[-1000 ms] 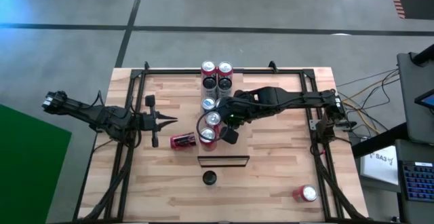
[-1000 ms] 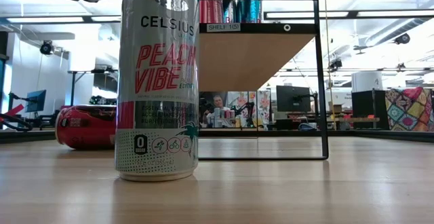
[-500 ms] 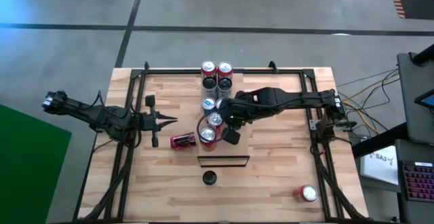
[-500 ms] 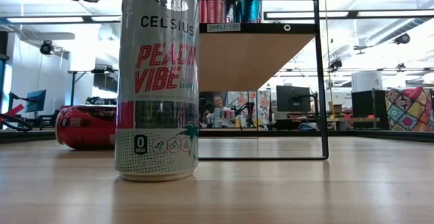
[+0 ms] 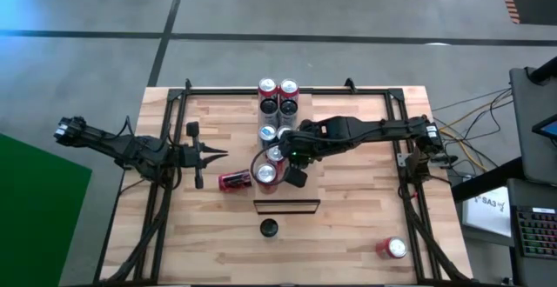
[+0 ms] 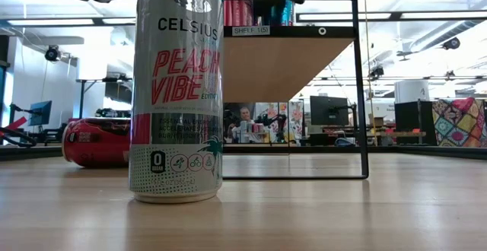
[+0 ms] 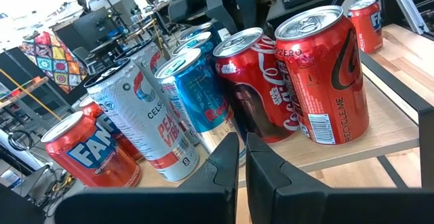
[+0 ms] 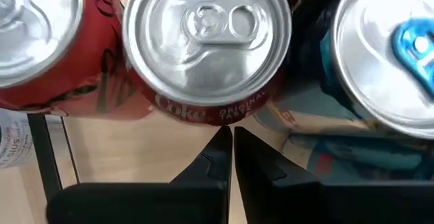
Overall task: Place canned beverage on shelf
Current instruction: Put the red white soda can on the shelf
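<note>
Cans (image 5: 278, 100) stand in a row on the shelf (image 5: 286, 206) in the frame's centre, where the right gripper (image 5: 287, 167) hovers clenched and empty above them, while the left gripper (image 5: 218, 155), also clenched, waits at centre left.

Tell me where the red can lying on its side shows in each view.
High view: the tipped red can lies on the table just left of the shelf, at its near end.
Low view: tipped red can at the left, partly behind a tall can; shelf to its right.
Left wrist view: not in it.
Right wrist view: not in it.
Shared landmark: the shelf.
</note>
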Tool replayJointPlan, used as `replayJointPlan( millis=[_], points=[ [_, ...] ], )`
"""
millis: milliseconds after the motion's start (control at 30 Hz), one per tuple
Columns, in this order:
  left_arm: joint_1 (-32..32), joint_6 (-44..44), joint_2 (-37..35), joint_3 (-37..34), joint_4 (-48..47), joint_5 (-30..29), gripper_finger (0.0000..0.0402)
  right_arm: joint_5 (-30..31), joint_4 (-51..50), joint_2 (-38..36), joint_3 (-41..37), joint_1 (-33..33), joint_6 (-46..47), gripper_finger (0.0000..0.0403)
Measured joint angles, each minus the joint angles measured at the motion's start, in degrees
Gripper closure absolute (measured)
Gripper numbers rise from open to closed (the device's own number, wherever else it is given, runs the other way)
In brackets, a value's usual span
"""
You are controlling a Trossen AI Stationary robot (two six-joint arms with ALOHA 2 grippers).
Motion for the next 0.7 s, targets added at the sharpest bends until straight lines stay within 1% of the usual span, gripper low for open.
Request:
replayJointPlan(
  millis=[400,700],
  points=[
    [0.00,-0.13,0.00,0.00,-0.46,0.00,0.0402,0.02,3.20,0.00,-0.70,0.00,-1.51,0.0394],
    [0.00,-0.15,0.00,0.00,-0.44,0.00,0.0402,0.58,6.20,-0.12,-3.06,0.00,-3.48,0.0394]
  ],
)
